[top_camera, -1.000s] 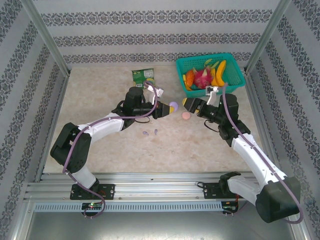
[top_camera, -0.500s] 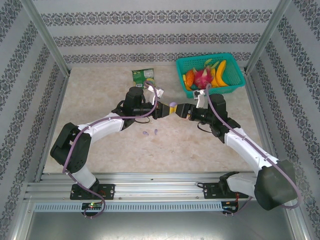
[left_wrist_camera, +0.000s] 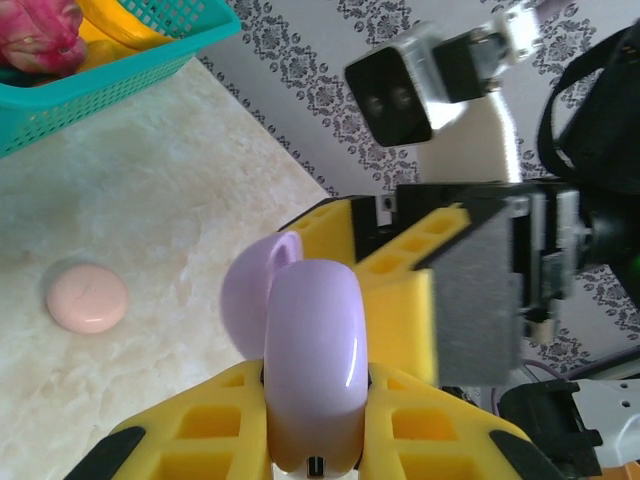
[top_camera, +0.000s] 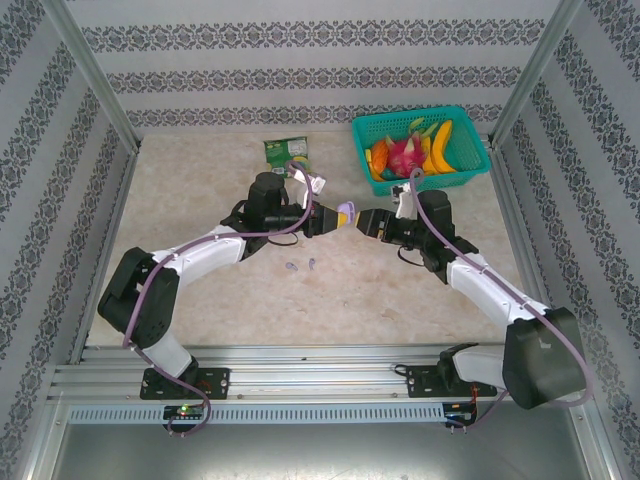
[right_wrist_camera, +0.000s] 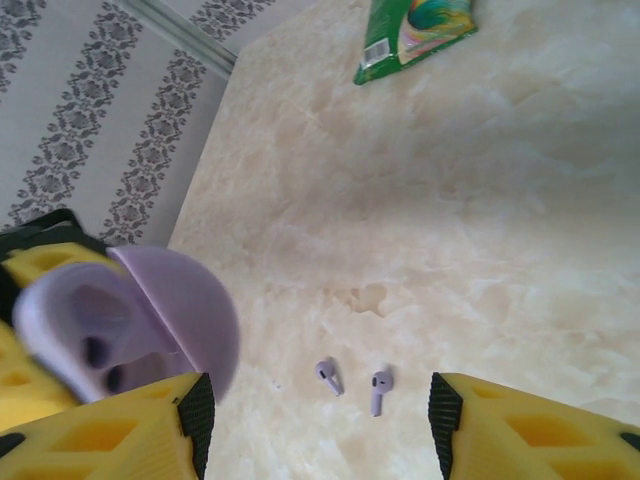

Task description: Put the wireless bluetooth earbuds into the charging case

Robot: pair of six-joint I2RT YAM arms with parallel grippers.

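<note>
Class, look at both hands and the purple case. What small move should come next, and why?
Probably lower the right hand towards one of the two earbuds lying loose on the table. The left hand grips the case, which is open and looks empty. The right hand is open and holds nothing, so it seems free to fetch an earbud.

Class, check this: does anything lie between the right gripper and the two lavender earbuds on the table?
Nothing visible does. In the right wrist view, only bare table lies between the open right gripper and the two lavender earbuds. The lavender charging case, held lid-open in the left gripper, sits off to one side.
</note>
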